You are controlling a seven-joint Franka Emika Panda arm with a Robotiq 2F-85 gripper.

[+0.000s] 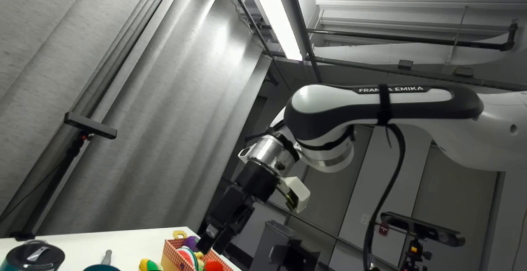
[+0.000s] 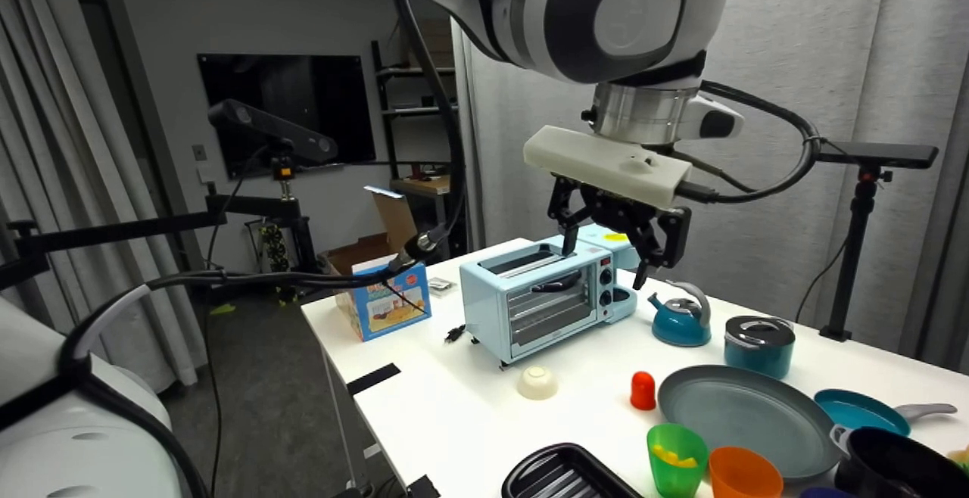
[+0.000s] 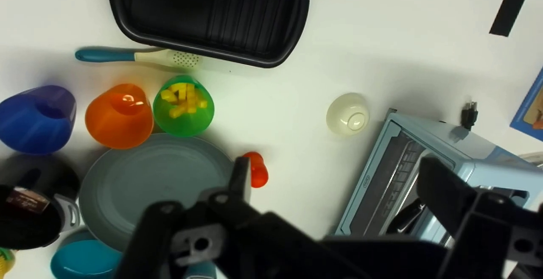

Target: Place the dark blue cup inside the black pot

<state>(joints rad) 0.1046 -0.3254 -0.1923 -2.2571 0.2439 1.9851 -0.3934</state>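
- The dark blue cup (image 3: 36, 122) sits outside the black pot (image 3: 38, 179), just beside it; whether they touch, I cannot tell. The wrist view takes in nearly all of the cup, while in an exterior view only a sliver (image 2: 825, 493) shows at the lower edge.
- The gripper (image 2: 606, 263) hangs over the table (image 2: 469, 407), its fingers (image 3: 240, 171) spread wide and released.
- Cups: three in a row, the dark blue one, an orange cup (image 3: 119, 126) and a green cup (image 3: 186, 123) holding yellow pieces (image 3: 191, 96).
- One each: grey plate (image 3: 157, 181), red item (image 2: 643, 392), cream bowl (image 2: 537, 383), black tray (image 3: 203, 16), teal pan (image 2: 859, 409), light-blue oven (image 2: 484, 305).
- Only the wrist view gives the perforated utensil (image 3: 110, 55); a kettle (image 2: 681, 325) shows in an exterior view, a checked basket (image 1: 170, 260) of colourful things (image 1: 190, 258) in an exterior view.
- Both exterior views have one lidded teal pot (image 2: 759, 354) and two cameras (image 2: 878, 154) on stands.
- Writing: "FRANKA EMIKA" along the arm (image 1: 420, 110), crossed by a strap (image 1: 384, 106); the pot's label (image 3: 27, 200) and the blue box's (image 2: 394, 307) lettering are too blurred to read.
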